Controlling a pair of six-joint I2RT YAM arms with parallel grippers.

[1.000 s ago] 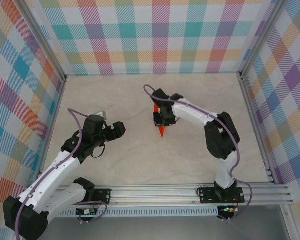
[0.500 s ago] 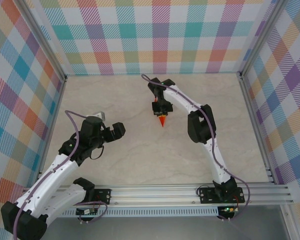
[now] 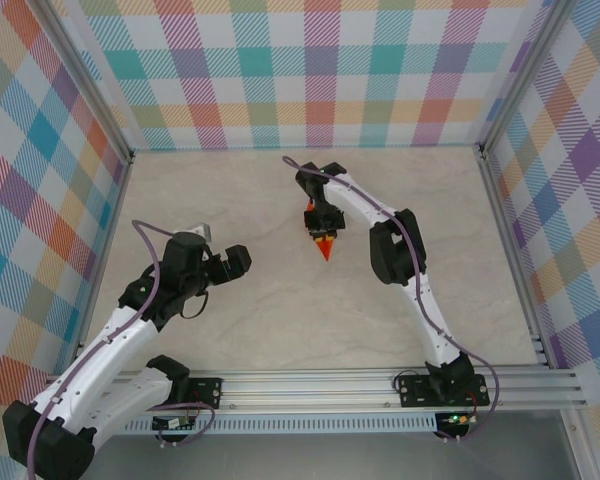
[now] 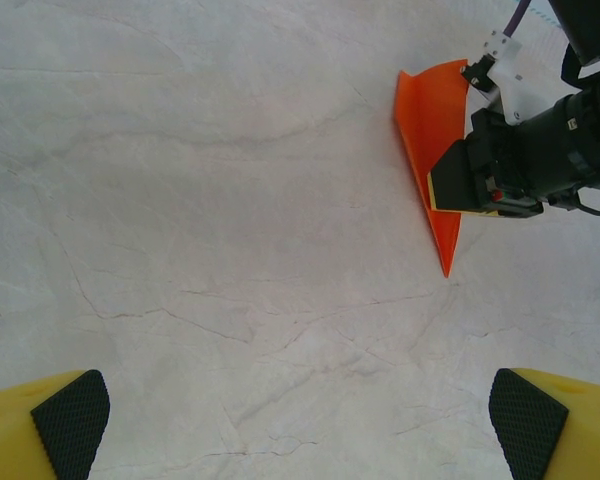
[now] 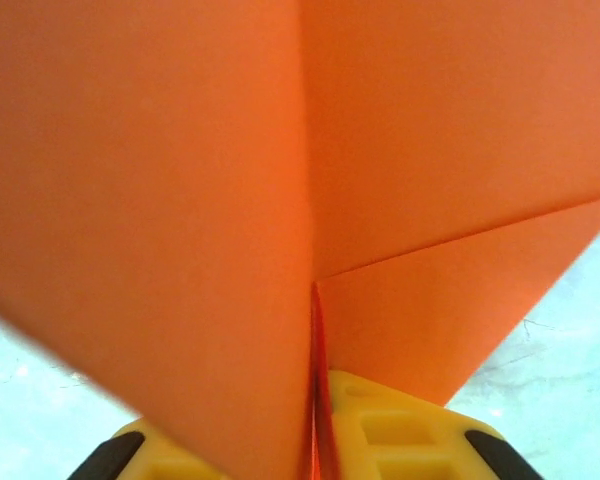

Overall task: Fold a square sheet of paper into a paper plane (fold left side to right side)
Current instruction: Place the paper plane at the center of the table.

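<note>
The orange paper is folded into a narrow pointed dart, the paper plane (image 3: 325, 248), with its tip pointing toward the near edge. My right gripper (image 3: 321, 222) is shut on its centre crease at mid-table, toward the back. In the right wrist view the orange paper plane (image 5: 180, 200) spreads to both sides of the crease, which is pinched between the yellow fingers (image 5: 400, 440) of my right gripper (image 5: 315, 445). My left gripper (image 3: 238, 262) stands open to the left, well apart from the paper. From its wrist view my left gripper (image 4: 300, 430) faces the paper plane (image 4: 430, 130).
The table (image 3: 260, 320) is pale marble-patterned, with checked walls (image 3: 310, 70) on three sides. A metal rail (image 3: 330, 385) carrying the arm bases runs along the near edge. The right arm's links (image 3: 400, 250) stretch from the rail toward the middle.
The right arm has stretched toward the back of the table, carrying the orange dart a little farther from the near edge. The left arm has barely shifted.
</note>
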